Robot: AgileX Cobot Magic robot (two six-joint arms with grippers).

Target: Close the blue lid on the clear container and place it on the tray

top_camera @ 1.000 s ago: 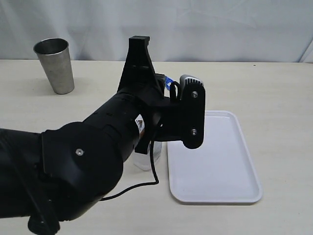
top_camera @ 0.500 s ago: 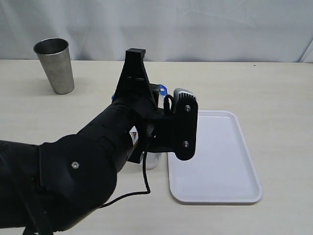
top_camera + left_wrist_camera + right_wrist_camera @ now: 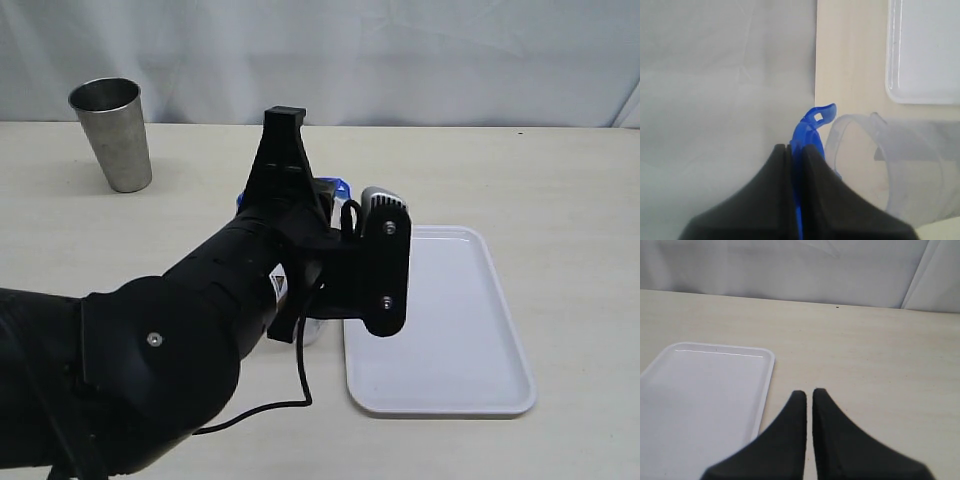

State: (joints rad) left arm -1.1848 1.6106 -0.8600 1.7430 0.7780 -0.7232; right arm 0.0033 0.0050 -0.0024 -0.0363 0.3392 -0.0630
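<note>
The left pincer [image 3: 794,148] is clamped on the blue lid [image 3: 812,120] and holds it roughly level, with one snap flap sticking out past the jaw tips. The lid is just beside the open mouth of the clear container [image 3: 900,170] and is not seated on it; whether the two touch cannot be told. The container stands upright on the bench [image 3: 560,180], mostly hidden under the left arm, just beside the long edge of the tray [image 3: 450,340] and not on it. The right pincer [image 3: 809,392] hangs over the bench near a corner of the tray, its jaws pressed almost together and empty. A steel tumbler [image 3: 115,135] stands well apart at the far left
</note>
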